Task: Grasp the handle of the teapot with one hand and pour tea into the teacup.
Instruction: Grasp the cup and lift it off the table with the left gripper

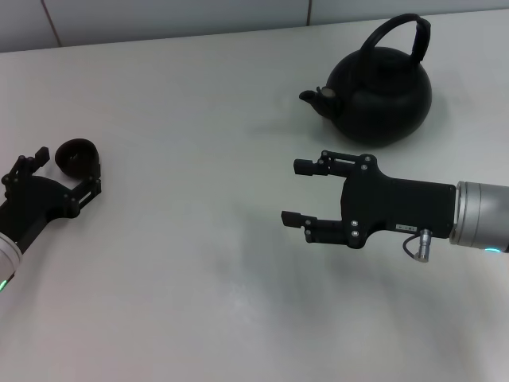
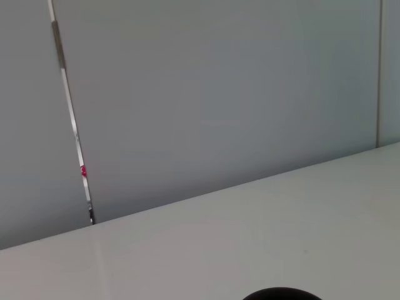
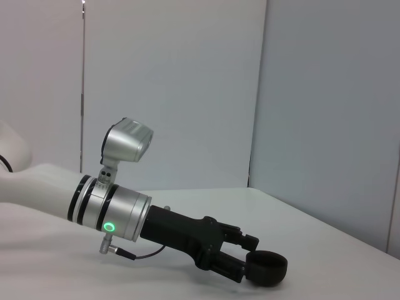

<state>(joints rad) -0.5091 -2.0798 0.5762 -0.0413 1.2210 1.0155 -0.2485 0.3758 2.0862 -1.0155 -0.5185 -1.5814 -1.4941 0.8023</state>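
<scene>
The matte-black teapot [image 1: 383, 97] stands at the far right of the table, spout pointing left, with its arched handle [image 1: 400, 32] upright over it. My right gripper [image 1: 291, 192] is open and empty. It hovers nearer to me than the teapot, clear of it, fingers pointing left. The small dark teacup [image 1: 77, 156] sits at the far left between the fingers of my left gripper [image 1: 70, 165], which is closed around it. The right wrist view shows that left gripper [image 3: 250, 261] holding the teacup [image 3: 266, 267] on the table. The cup's rim [image 2: 281, 294] just shows in the left wrist view.
The white table [image 1: 199, 263] stretches between the two arms. A grey panelled wall [image 2: 219, 94] runs along the table's far edge.
</scene>
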